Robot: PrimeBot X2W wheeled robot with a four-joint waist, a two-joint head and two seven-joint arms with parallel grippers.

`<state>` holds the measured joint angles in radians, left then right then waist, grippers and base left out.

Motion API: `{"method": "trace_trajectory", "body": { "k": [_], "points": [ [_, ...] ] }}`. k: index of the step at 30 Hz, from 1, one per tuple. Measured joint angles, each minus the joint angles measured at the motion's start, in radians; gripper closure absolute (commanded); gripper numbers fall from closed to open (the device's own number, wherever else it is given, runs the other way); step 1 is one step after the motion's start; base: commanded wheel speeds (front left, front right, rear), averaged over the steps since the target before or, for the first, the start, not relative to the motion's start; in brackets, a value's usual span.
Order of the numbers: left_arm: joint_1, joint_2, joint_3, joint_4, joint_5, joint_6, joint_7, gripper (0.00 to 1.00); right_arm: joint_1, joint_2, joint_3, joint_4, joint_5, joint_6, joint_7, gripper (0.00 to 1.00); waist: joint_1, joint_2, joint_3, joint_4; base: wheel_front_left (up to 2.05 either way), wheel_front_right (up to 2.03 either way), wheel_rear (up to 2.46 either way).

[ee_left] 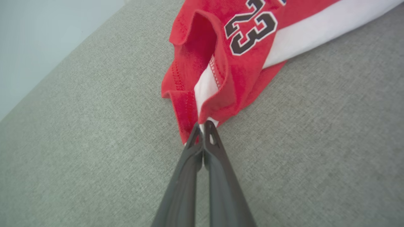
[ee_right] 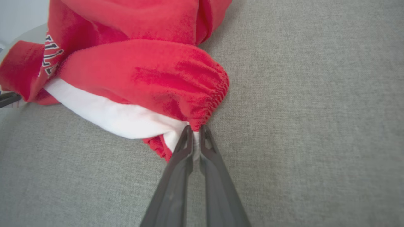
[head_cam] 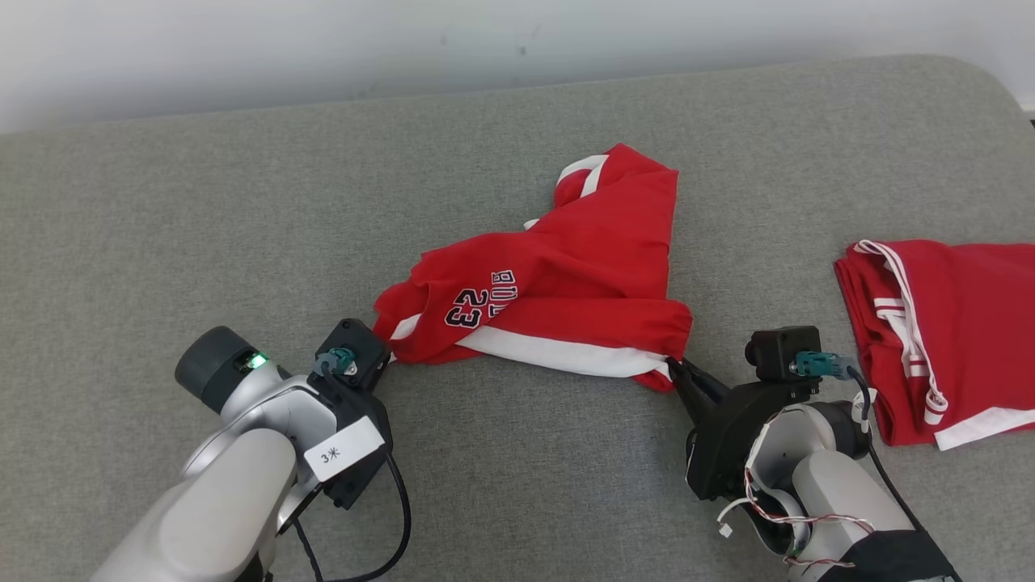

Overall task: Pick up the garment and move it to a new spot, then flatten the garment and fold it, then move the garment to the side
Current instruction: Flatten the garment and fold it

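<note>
Clamping the garment at its 8 o'clock corner: left gripper. The right gripper is pinched on its 4 o'clock hem. Garment bunched mid grey cushion, lettering partly folded under, possibly "BULLS". At 3 o'clock, second red garment, cut off by the frame.

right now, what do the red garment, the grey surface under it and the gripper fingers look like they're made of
Red garment: soft knit, likely polyester or cotton jersey, matte; stitched hems and gathered elastic show.
Grey surface: coarse woven upholstery cloth, matte, weave visible.
Left gripper's fingers: dark, matte, probably moulded plastic; cannot be sure.
</note>
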<state>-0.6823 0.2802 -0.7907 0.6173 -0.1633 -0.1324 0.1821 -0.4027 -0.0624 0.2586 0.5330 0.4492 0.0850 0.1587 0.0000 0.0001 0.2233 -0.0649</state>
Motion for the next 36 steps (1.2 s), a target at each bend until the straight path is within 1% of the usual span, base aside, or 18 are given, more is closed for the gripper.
{"method": "trace_trajectory", "body": {
  "k": [3,6,8,11,13,15,19,23,24,25,30,32,33,36],
  "points": [
    [0.000,-0.006,0.007,0.014,-0.008,0.000,-0.008,1.00,-0.014,0.000,-0.001,0.019,0.019,0.003,0.000,1.00,0.0000,0.0000,-0.001,0.008,0.00,0.00,0.00],
    [0.003,-0.019,0.031,0.025,-0.045,0.001,-0.025,1.00,-0.018,0.000,-0.005,0.026,0.023,0.003,-0.010,1.00,0.0000,0.0000,-0.010,0.013,0.00,0.00,0.00],
    [0.006,-0.029,0.068,0.026,-0.072,0.021,-0.047,1.00,-0.019,0.000,-0.016,0.021,0.025,0.003,-0.025,1.00,0.0000,0.0000,-0.018,0.015,0.00,0.00,0.00],
    [0.013,-0.048,0.150,0.021,-0.143,0.053,-0.091,1.00,-0.037,-0.003,-0.035,-0.006,0.026,0.003,-0.058,1.00,0.0000,0.0000,-0.034,0.018,0.00,0.00,0.00],
    [0.021,-0.063,0.212,0.007,-0.204,0.069,-0.131,1.00,-0.060,-0.013,-0.051,-0.047,0.026,0.004,-0.087,1.00,0.0000,0.0000,-0.045,0.019,0.00,0.00,0.00],
    [0.022,-0.070,0.260,-0.017,-0.250,0.081,-0.165,1.00,-0.084,-0.037,-0.062,-0.091,0.016,0.005,-0.116,1.00,0.0000,0.0000,-0.057,0.020,0.00,0.00,0.00],
    [0.024,-0.092,0.355,-0.084,-0.341,0.084,-0.246,1.00,-0.099,-0.075,-0.091,-0.188,-0.003,0.003,-0.183,1.00,0.0000,0.0000,-0.084,0.020,0.00,0.00,0.00],
    [0.070,-0.120,0.423,-0.170,-0.445,0.069,-0.295,1.00,-0.092,-0.086,-0.129,-0.306,0.002,0.003,-0.238,1.00,-0.0001,-0.0001,-0.112,0.020,0.00,0.00,0.00],
    [0.097,-0.128,0.430,-0.195,-0.467,0.068,-0.302,1.00,-0.080,-0.087,-0.137,-0.342,0.011,0.003,-0.245,1.00,-0.0001,0.0000,-0.118,0.020,0.00,0.00,0.00],
    [0.126,-0.132,0.433,-0.215,-0.494,0.057,-0.302,1.00,-0.062,-0.087,-0.144,-0.374,0.022,0.004,-0.252,1.00,-0.0001,-0.0001,-0.125,0.020,0.00,0.00,0.00],
    [0.229,-0.135,0.403,-0.293,-0.524,0.043,-0.265,1.00,0.077,-0.114,-0.168,-0.494,0.034,0.003,-0.249,1.00,-0.0002,-0.0002,-0.138,0.023,0.00,0.00,0.00],
    [0.255,-0.126,0.384,-0.310,-0.533,0.042,-0.233,1.00,0.109,-0.115,-0.177,-0.518,0.041,0.001,-0.242,1.00,-0.0001,-0.0002,-0.134,0.023,0.00,0.00,0.00],
    [0.265,-0.121,0.381,-0.313,-0.536,0.039,-0.216,1.00,0.114,-0.113,-0.177,-0.521,0.047,-0.005,-0.235,1.00,-0.0001,-0.0002,-0.131,0.023,0.00,0.00,0.00],
    [0.268,-0.088,0.346,-0.298,-0.527,0.036,-0.141,1.00,0.133,-0.111,-0.177,-0.518,0.053,-0.016,-0.204,1.00,-0.0002,-0.0002,-0.121,0.021,0.00,0.00,0.00]
  ]
}}
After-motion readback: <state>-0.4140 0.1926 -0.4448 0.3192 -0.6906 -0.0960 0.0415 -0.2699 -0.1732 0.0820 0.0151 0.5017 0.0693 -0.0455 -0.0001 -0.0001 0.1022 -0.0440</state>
